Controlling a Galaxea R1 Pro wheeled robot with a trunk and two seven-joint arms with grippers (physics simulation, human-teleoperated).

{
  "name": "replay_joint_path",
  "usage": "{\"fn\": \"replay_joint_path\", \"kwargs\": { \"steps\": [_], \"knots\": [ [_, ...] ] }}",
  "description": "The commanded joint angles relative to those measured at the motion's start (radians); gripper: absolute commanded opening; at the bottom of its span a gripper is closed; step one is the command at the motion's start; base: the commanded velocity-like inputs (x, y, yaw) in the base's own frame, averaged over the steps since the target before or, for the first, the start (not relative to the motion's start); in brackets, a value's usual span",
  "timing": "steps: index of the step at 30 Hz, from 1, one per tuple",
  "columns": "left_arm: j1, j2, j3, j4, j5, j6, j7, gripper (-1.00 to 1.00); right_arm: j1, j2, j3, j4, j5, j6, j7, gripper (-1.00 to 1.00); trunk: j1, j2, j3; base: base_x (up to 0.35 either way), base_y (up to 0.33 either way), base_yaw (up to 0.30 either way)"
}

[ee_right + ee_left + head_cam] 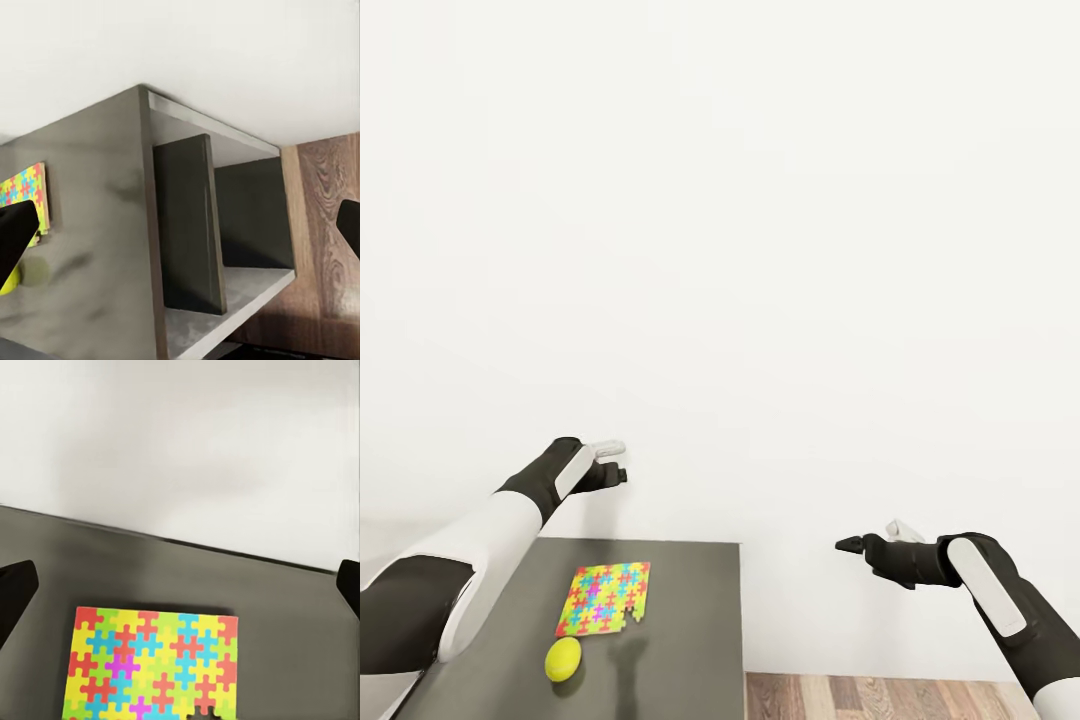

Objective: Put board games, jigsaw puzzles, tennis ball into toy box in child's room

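One thin multicoloured jigsaw puzzle sheet (604, 598) and one small yellow-green tennis ball (563, 659) lie near each other on the dark grey table corner (690, 640). Both the left gripper (615, 462) and right gripper (849, 544) hover with jaws apart, holding nothing.

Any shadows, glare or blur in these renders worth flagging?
Head view: flat, even light; white wall nearly featureless; a soft arm shadow falls on the dark table beside the tennis ball. Left wrist view: jigsaw puzzle sharp, wall mottled with faint grey smudges. Right wrist view: blotchy shading on the tabletop, ball slightly blurred behind a fingertip.
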Motion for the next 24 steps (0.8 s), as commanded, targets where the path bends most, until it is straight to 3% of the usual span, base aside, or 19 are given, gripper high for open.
{"fn": "replay_joint_path", "kwargs": {
  "steps": [1,24],
  "knots": [
    [0.000,0.001,-0.007,-0.002,0.011,0.003,0.007,1.00,0.000,-0.001,0.001,0.000,0.006,0.002,0.005,1.00,0.000,-0.001,0.000,0.000,0.000,-0.091],
    [0.000,0.002,-0.006,-0.002,0.011,0.005,0.005,1.00,-0.001,0.002,0.001,-0.003,0.005,0.000,0.006,1.00,0.000,-0.001,0.001,0.000,0.000,-0.021]
  ]
}}
